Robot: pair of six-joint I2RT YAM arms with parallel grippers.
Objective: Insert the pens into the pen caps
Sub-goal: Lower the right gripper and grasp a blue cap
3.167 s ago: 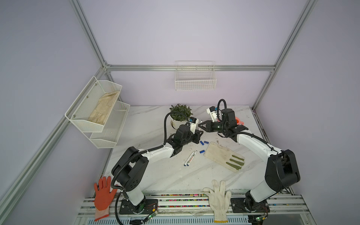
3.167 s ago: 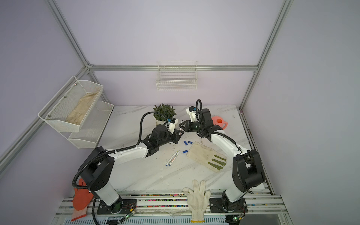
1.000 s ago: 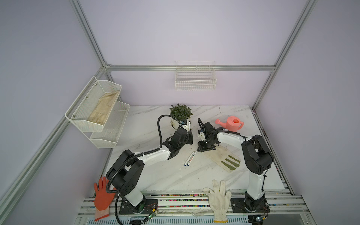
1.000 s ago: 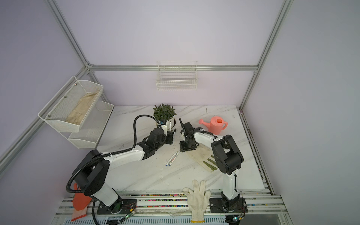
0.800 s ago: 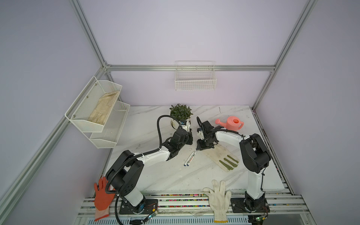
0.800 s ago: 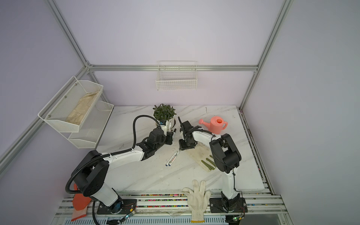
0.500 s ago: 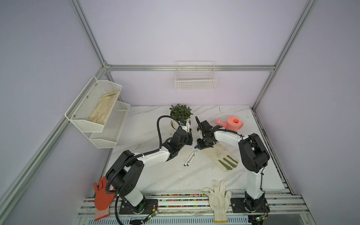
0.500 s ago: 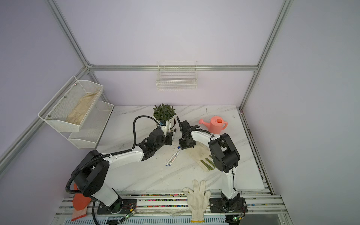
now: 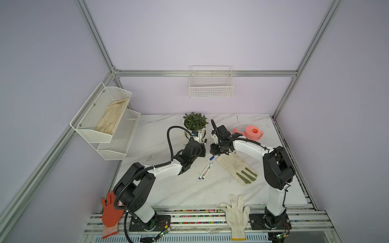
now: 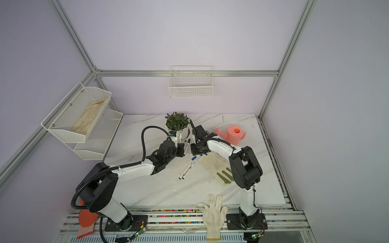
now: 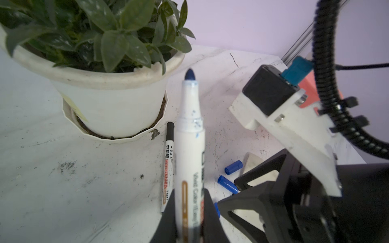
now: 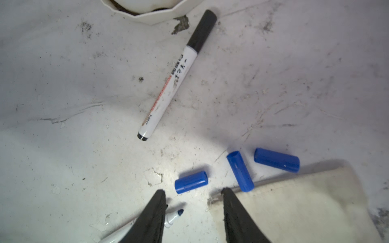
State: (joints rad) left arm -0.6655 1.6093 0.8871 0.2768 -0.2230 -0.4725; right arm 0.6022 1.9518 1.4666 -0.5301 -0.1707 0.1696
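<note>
Clamping an uncapped white marker pen with a blue tip [image 11: 190, 147], the left gripper [image 11: 188, 196] has its jaws closed on the barrel. The tip points on past them toward the white plastic plant pot [image 11: 105, 80], which holds a leafy green plant [image 11: 101, 27]. Three short blue plastic pen caps [image 12: 240, 170] lie on the white marble table [image 9: 179, 193], at about 4 o'clock from that gripper in a top view. The right gripper [image 12: 192, 196] hangs right over them, jaws apart and empty, so the right arm is plainly the nearer. The closest cap [image 12: 191, 182] sits just ahead of those jaws, its long axis running nearly from one jaw to the other; a turn of the wrist looks needed to take it by its sides. A fourth pen [image 12: 168, 88], already wearing its black cap [image 12: 202, 31], lies beside the pot, and two more white pens [image 9: 205, 170] rest side by side at 7 o'clock of the caps. The white mesh rack [image 9: 90, 117] holds a beige glove [image 9: 111, 117] in its upper tier.
</note>
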